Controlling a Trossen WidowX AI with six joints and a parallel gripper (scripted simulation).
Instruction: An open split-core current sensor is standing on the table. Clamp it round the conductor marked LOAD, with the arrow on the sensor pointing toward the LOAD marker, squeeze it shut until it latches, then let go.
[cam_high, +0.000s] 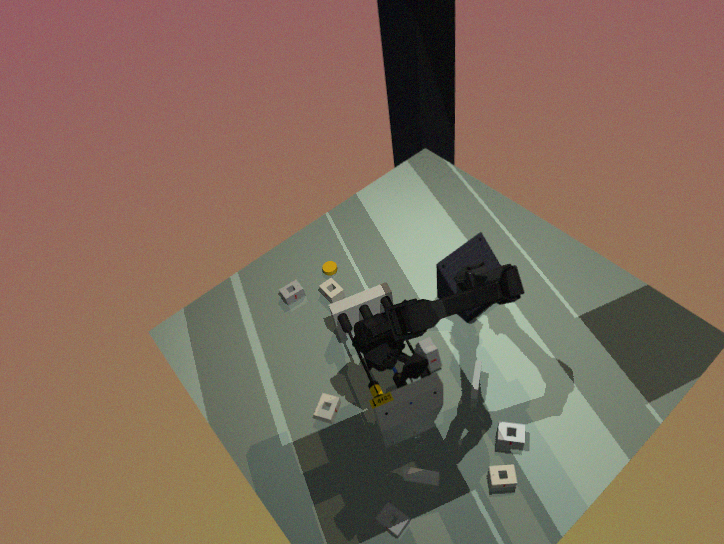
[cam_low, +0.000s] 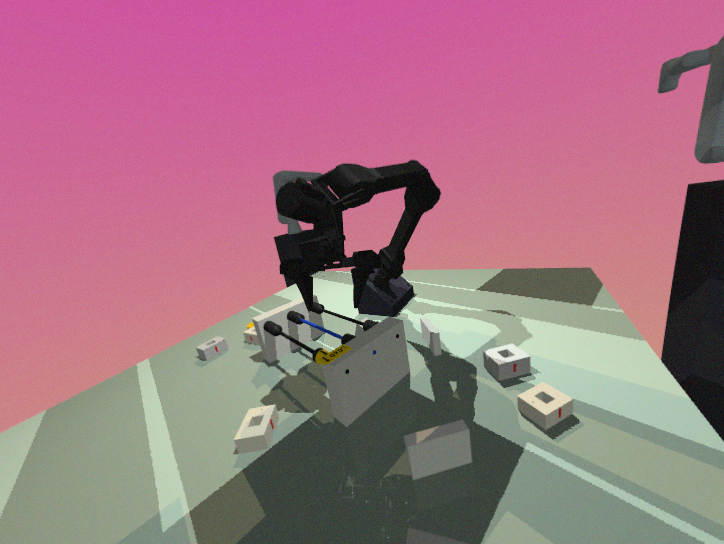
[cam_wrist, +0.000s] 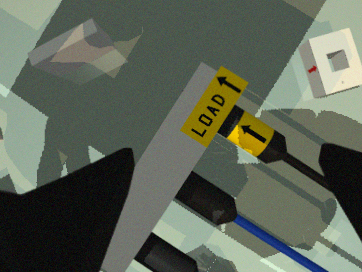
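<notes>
The rig has three conductors between two grey end blocks. The near block (cam_high: 409, 412) (cam_low: 365, 380) (cam_wrist: 160, 185) carries the yellow LOAD marker (cam_high: 383, 399) (cam_low: 338, 352) (cam_wrist: 214, 107). The black LOAD conductor (cam_low: 295, 345) (cam_wrist: 300, 167) has a yellow arrow sleeve (cam_high: 375, 389) (cam_wrist: 252, 134) at that end. My gripper (cam_high: 403, 371) (cam_low: 330, 301) (cam_wrist: 225, 154) is open and empty, hanging above the conductors near the LOAD end. A small white sensor-like piece (cam_high: 430, 352) (cam_low: 431, 335) with a red mark stands on the table right of the rig. I cannot tell whether it is the open sensor.
A blue conductor (cam_low: 321, 330) (cam_wrist: 280, 245) runs beside the LOAD one. Several white boxes with square holes and red arrows lie around, among them one left of the rig (cam_high: 326, 406) (cam_low: 256, 428) (cam_wrist: 335, 62) and two to its right (cam_low: 506, 360) (cam_low: 544, 404). A grey block (cam_low: 437, 448) (cam_wrist: 75, 50) lies in front.
</notes>
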